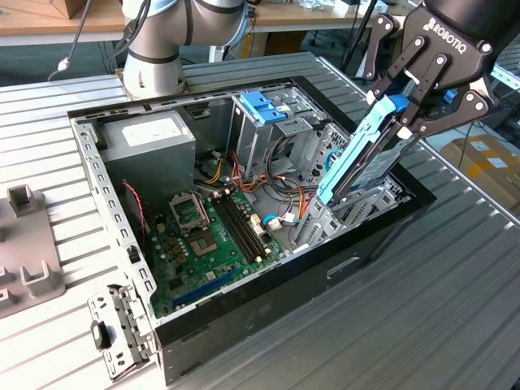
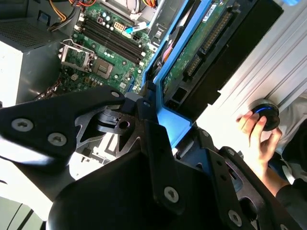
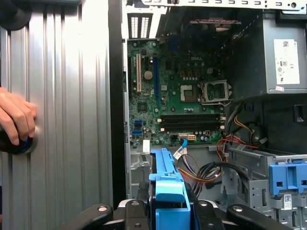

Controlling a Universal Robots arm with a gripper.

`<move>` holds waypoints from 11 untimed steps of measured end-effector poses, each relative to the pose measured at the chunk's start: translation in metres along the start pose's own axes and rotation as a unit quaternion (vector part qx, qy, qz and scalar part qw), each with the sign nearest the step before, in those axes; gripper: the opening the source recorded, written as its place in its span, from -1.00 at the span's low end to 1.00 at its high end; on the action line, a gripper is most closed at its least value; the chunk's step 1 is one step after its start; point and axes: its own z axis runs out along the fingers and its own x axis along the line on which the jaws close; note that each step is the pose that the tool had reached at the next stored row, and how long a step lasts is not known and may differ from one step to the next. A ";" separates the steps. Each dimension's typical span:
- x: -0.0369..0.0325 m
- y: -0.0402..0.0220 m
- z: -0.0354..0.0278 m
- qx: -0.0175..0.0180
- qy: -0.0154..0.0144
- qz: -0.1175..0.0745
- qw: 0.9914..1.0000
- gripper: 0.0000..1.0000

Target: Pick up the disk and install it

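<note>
My gripper (image 1: pixel 404 112) is shut on the upper end of the disk (image 1: pixel 364 156), a grey drive in a bright blue carrier frame. The disk hangs steeply tilted over the open computer case (image 1: pixel 96 166), at the exterior view's right. Its lower end reaches down among the metal bay parts (image 1: pixel 357 210) by the case's wall; whether it touches them I cannot tell. In the second wrist view the disk (image 2: pixel 199 45) shows its green circuit board side between my fingers (image 2: pixel 152 125). The first wrist view has the blue frame (image 3: pixel 168 184) edge-on above the motherboard (image 3: pixel 182 103).
A blue plastic bracket (image 1: pixel 264 106) tops the metal drive cage inside the case, with loose cables (image 1: pixel 280 183) and a power supply (image 1: pixel 150 134) nearby. A person's hand (image 2: pixel 255 136) rests on a black knob (image 2: pixel 267 114) on the ribbed table beside the case. A grey fixture (image 1: pixel 28 244) stands at the exterior view's left.
</note>
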 end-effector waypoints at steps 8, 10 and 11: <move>-0.0001 -0.0072 0.0016 0.000 0.000 0.000 1.000 -0.25; -0.0001 -0.0097 0.0022 0.000 0.000 0.000 1.000 -0.25; -0.0002 -0.0104 0.0023 0.000 0.000 0.000 1.000 -0.25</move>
